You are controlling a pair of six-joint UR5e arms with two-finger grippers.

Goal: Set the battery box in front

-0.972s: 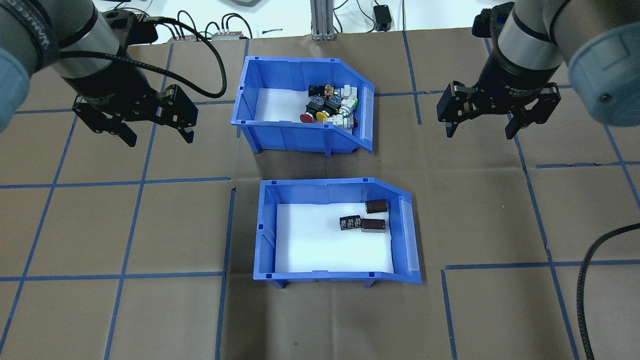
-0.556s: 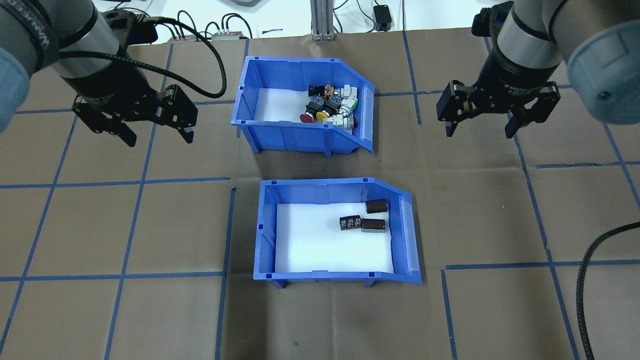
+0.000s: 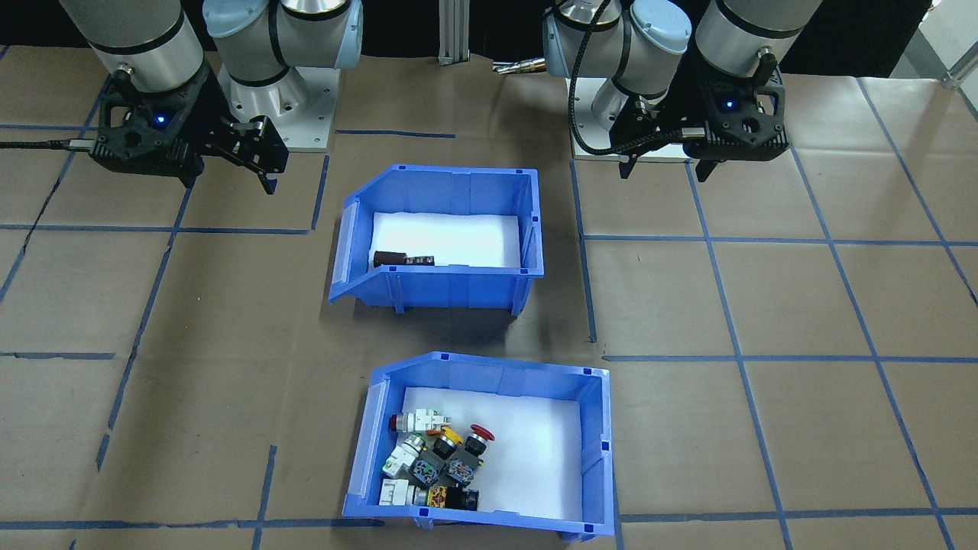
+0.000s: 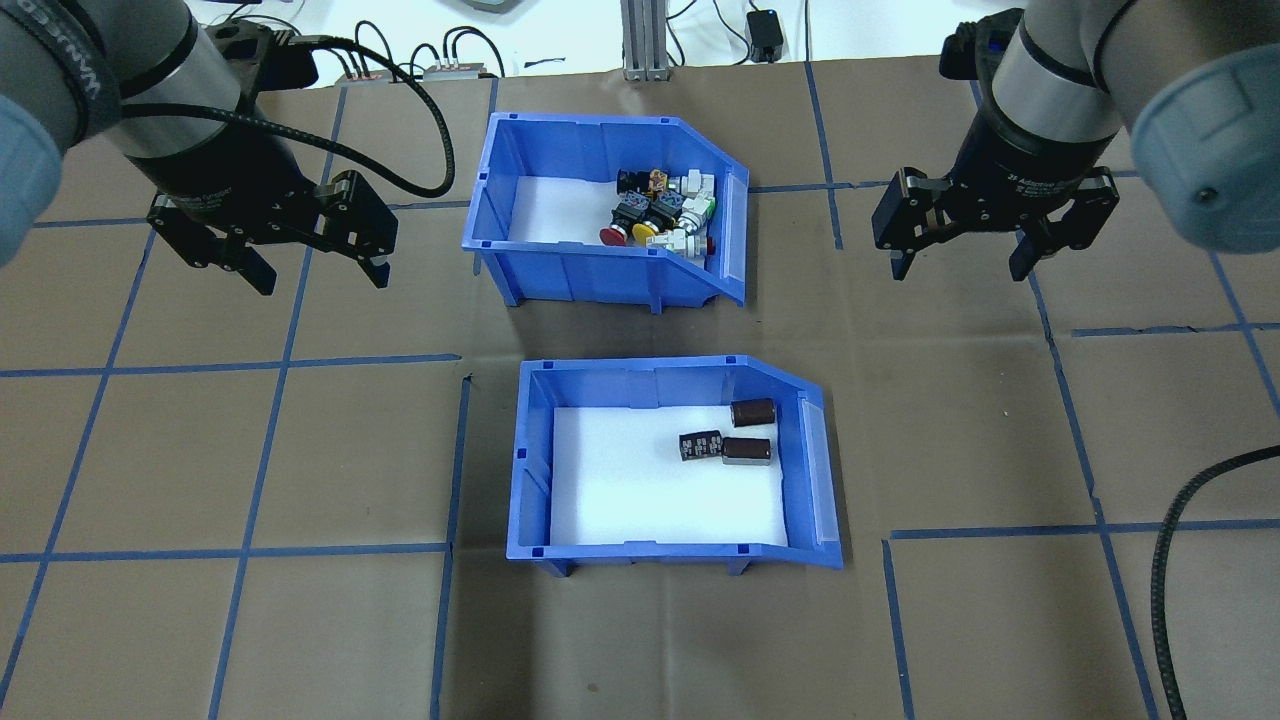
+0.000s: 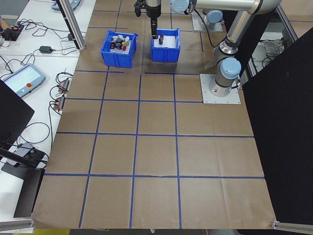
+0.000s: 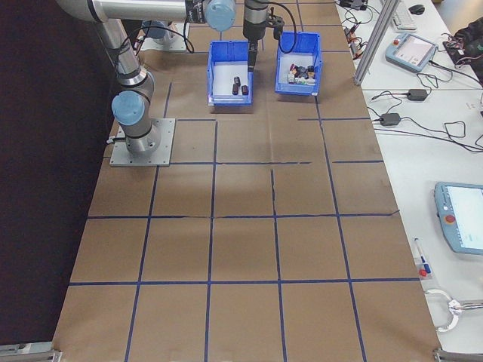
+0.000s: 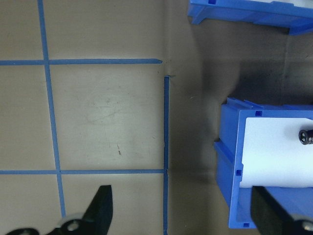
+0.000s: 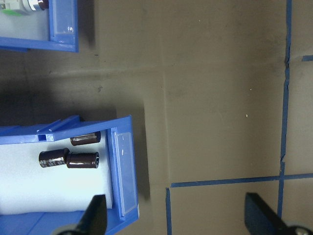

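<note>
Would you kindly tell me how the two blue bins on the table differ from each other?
The battery box holds three dark cylinders; the switch bin holds a heap of colourful push-button switches. In the overhead view the battery box lies nearer the robot, the switch bin farther away. Both are blue, white-lined, with the sloped open front toward the robot's right, and neither claw touches them.

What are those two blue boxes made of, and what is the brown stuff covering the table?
The battery box and the switch bin look like moulded plastic: uniform glossy blue, ribbed walls, thin rims, a translucent strip at the open front. Each has a matte white liner, possibly foam or paper. The table covering looks like brown kraft paper, matte and creased, with blue tape lines marking a grid.
</note>
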